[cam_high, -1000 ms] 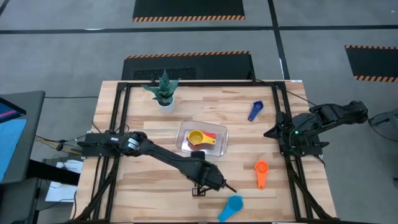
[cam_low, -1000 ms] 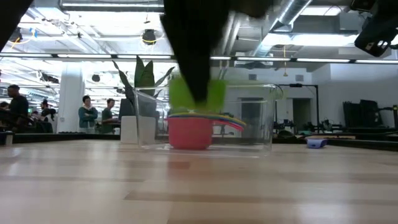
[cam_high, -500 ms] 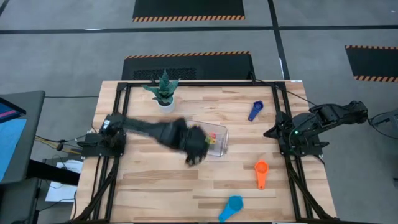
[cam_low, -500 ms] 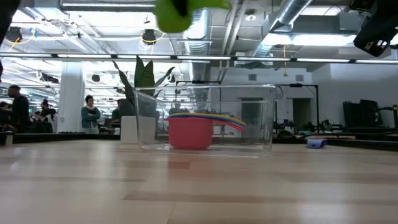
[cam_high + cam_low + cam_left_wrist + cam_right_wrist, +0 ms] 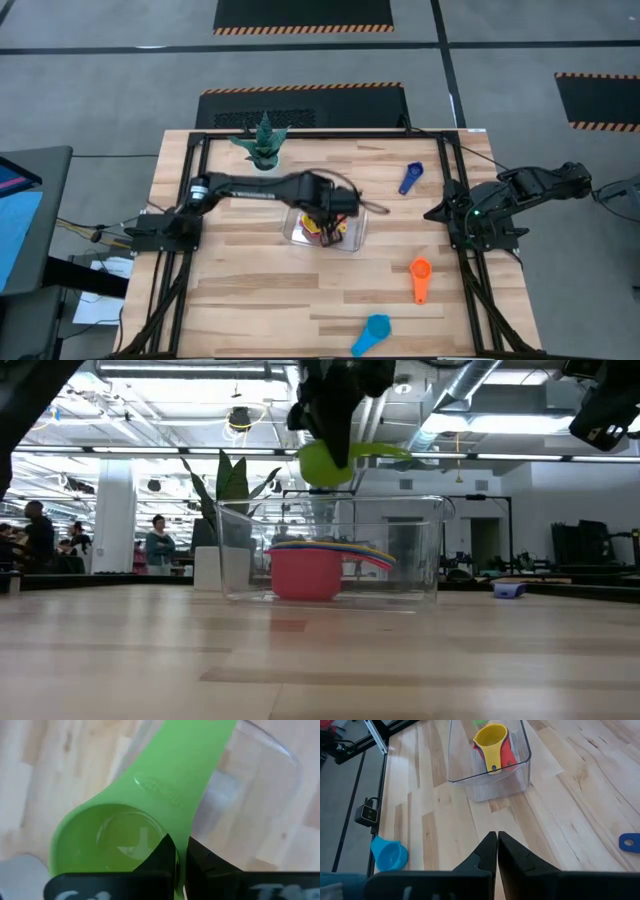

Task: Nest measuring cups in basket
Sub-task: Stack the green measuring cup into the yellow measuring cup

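Clenched on the green cup [image 5: 330, 462], my left pincer [image 5: 322, 212] has swung over the basket [image 5: 430, 550]. Next it nests on the yellow cup [image 5: 491, 740].

Bright even overhead light, blurred wrist close-up.

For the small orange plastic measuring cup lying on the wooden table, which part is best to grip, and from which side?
Probably the short flat handle of the small orange plastic measuring cup, taken from above. In the high view the cup lies flat, its round bowl toward the table's far side and its handle toward the near edge, with free space around it. The right end effector waits closest.
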`<state>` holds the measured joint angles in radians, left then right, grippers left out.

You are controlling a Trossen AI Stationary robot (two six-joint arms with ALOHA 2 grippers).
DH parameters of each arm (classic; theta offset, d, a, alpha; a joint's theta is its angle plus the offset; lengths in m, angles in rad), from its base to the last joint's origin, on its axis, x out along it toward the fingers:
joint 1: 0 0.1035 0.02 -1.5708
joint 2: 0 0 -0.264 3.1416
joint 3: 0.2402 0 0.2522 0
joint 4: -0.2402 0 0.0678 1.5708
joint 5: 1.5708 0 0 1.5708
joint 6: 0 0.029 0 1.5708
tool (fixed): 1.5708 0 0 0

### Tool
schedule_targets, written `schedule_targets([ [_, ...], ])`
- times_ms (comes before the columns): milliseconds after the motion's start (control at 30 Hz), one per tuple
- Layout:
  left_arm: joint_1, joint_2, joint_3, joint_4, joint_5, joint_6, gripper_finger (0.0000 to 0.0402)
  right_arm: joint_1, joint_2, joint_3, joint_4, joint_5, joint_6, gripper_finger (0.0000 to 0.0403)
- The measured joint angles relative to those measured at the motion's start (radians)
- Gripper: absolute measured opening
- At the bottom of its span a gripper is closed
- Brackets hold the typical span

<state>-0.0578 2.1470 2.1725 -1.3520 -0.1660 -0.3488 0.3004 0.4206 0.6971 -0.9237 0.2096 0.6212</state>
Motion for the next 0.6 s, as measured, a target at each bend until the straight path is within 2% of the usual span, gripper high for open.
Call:
schedule_targets([
  [267, -0.092, -0.001, -0.143, 0.019, -0.023, -0.088, 0.0000, 0.000, 0.000, 0.000, 0.001, 0.000, 0.000, 0.0040],
  [433, -0.097, -0.001, -0.196, 0.133, -0.033, -0.100, 0.0000, 0.000, 0.000, 0.000, 0.003, 0.000, 0.000, 0.0040],
  [600, -0.077, -0.001, -0.237, 0.131, -0.027, -0.083, 0.0000, 0.000, 0.000, 0.000, 0.004, -0.001, 0.000, 0.0040],
])
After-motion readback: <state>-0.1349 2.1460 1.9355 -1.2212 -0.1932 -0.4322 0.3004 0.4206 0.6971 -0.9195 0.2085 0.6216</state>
